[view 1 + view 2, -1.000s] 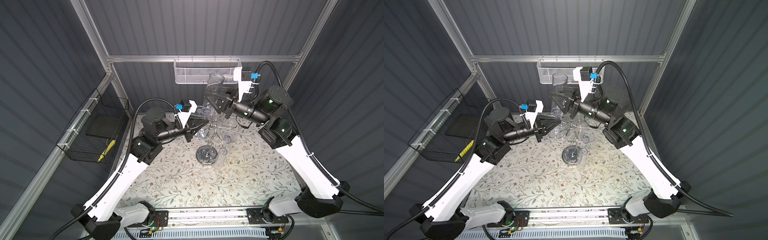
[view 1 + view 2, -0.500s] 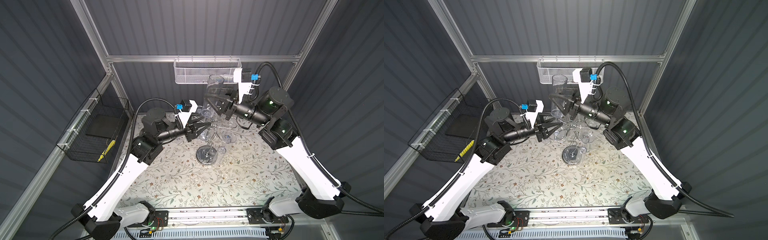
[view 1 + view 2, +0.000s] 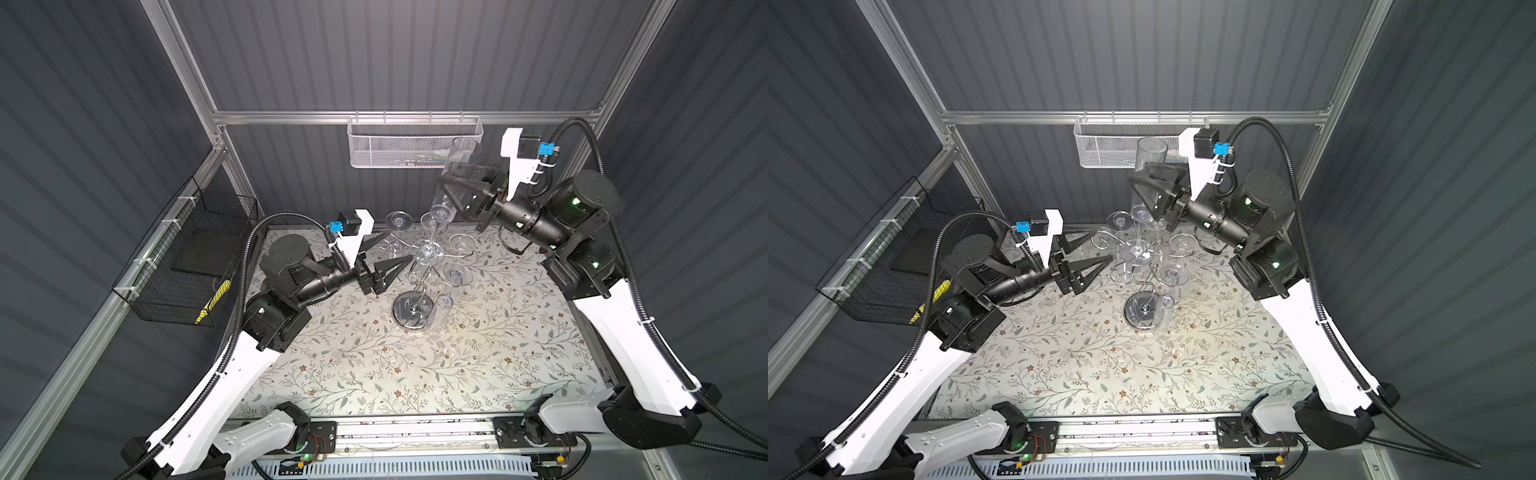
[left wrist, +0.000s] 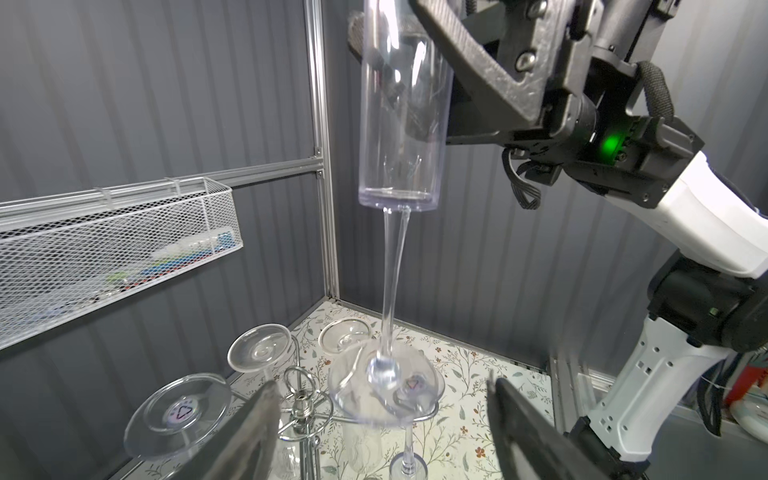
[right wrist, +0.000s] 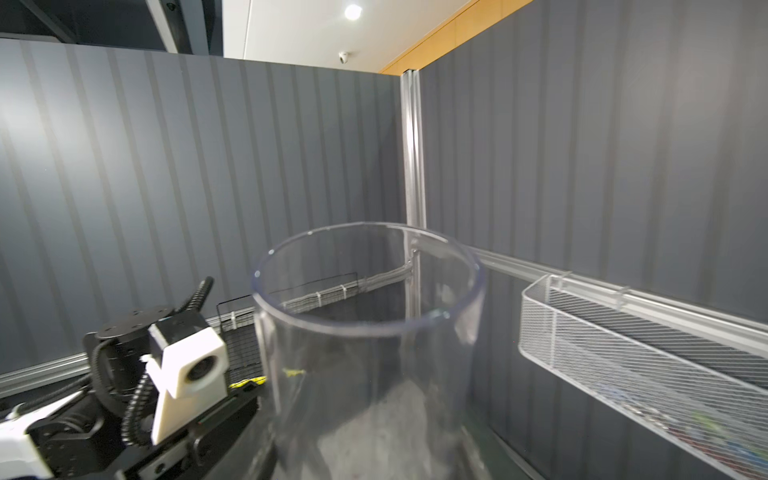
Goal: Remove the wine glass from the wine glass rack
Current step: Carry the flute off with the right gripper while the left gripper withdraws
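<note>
A clear, tall-bowled wine glass (image 3: 455,166) (image 3: 1148,166) stands upright in the air, its bowl gripped by my right gripper (image 3: 451,174) (image 3: 1140,173). Its long stem runs down to its foot (image 4: 386,390), which hangs just over a curled arm at the top of the chrome wine glass rack (image 3: 411,311) (image 3: 1144,311); whether they touch I cannot tell. My left gripper (image 3: 398,246) (image 3: 1104,246) (image 4: 382,384) is open beside the rack's top, its fingers just short of that foot, holding nothing. In the right wrist view the glass rim (image 5: 368,311) fills the middle.
Several other glasses (image 3: 396,218) hang upside down on the rack's arms. A white mesh basket (image 3: 415,143) hangs on the back rail close behind the held glass. A black wire basket (image 3: 187,257) is fixed to the left wall. A floral cloth (image 3: 415,374) covers the table.
My left gripper has gone from shut to open beside the rack's top. The right gripper has carried the glass a little up and to the right.
</note>
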`<state>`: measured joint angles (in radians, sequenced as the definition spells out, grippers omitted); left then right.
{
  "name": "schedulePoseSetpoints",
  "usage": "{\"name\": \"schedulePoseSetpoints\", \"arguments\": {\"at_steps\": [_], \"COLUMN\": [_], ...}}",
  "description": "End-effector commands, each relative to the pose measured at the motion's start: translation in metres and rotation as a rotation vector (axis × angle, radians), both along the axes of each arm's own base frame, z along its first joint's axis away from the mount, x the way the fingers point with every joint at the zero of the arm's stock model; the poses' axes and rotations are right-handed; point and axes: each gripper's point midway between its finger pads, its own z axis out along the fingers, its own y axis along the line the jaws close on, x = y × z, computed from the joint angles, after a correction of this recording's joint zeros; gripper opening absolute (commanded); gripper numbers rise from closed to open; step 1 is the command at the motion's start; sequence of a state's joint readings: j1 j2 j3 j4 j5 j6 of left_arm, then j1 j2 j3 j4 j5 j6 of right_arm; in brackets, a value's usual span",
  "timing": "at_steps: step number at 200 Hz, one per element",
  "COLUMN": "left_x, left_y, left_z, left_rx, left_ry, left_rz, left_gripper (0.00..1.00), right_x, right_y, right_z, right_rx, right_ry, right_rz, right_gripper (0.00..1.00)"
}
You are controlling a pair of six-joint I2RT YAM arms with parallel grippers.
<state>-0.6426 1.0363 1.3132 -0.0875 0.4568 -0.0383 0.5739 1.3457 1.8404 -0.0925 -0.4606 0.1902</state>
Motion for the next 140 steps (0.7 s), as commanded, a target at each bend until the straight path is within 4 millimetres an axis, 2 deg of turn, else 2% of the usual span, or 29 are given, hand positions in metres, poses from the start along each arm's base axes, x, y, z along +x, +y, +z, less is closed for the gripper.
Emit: {"name": "schedulePoseSetpoints", "arguments": {"at_steps": [1,29,51,86,140], "left_x": [-0.002,-0.005,0.0,0.001,0.005], "left_y": [0.011,0.024,0.038,0.048,0.054], "left_z": [0.004,0.003,-0.001,-0.006,-0.012], "left_rx": [-0.038,-0.055,-0.074,-0.079,-0.08], "left_ry": [0.006,0.014,0.02,0.035,0.055], "left_rz": [0.055,0.106,0.189,0.244,0.284], "left_gripper": [0.8,0.8,0.81,0.81,0.81], "right_x": [0.014,0.035,0.05,0.074,0.104], "right_y": [-0.023,-0.052,-0.075,-0.114,-0.168], "right_z": [0.004,0.001,-0.006,-0.02,-0.057], "right_rx": [-0.011,-0.047,-0.068,-0.074,-0.078], "right_ry": [-0.047,-0.081,-0.114,-0.116,-0.115], "right_rz": [-0.091,-0.218,-0.326,-0.46,-0.65], "right_gripper": [0.35,0.36,0.36,0.36,0.36]}}
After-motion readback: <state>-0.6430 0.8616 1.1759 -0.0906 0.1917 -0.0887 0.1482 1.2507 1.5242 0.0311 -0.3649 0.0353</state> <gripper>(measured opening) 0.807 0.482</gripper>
